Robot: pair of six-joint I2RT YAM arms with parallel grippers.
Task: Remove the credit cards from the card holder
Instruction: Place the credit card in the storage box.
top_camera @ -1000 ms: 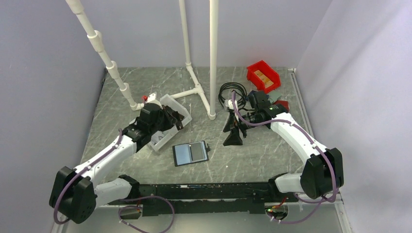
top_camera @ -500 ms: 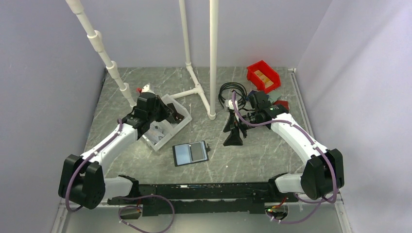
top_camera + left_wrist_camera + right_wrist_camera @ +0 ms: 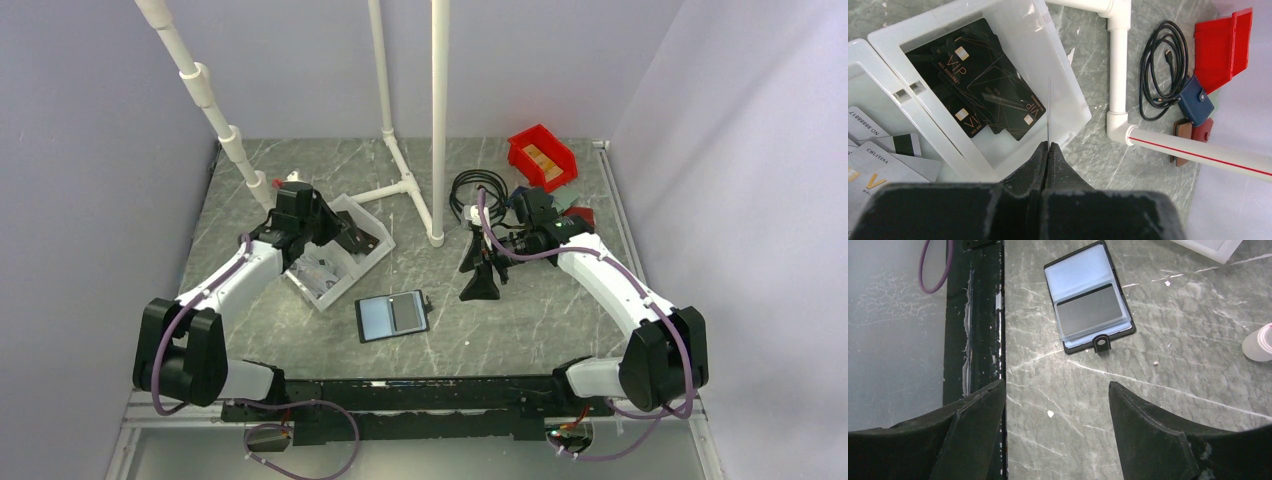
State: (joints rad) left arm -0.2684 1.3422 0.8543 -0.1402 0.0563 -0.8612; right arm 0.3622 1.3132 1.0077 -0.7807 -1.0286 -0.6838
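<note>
Left gripper (image 3: 1048, 146) pinched tight on a thin card (image 3: 1048, 110), seen edge-on, over the white bin (image 3: 1070, 95). It sits further toward 11 o'clock than 1 s ago. Card holder (image 3: 392, 315) lies open on the table at 4 o'clock of it, unmoved. Right gripper (image 3: 1055, 390) spread wide, holding nothing.

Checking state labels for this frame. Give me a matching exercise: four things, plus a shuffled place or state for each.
Things:
1. card holder
2. left jaws
3. right jaws
4. red bin

Places or states:
A. spread apart, holding nothing
B. lying open on the table
C. at the table's far right corner
D. shut on a thin card above the white tray

Pairs: 1-B, 2-D, 3-A, 4-C
</note>
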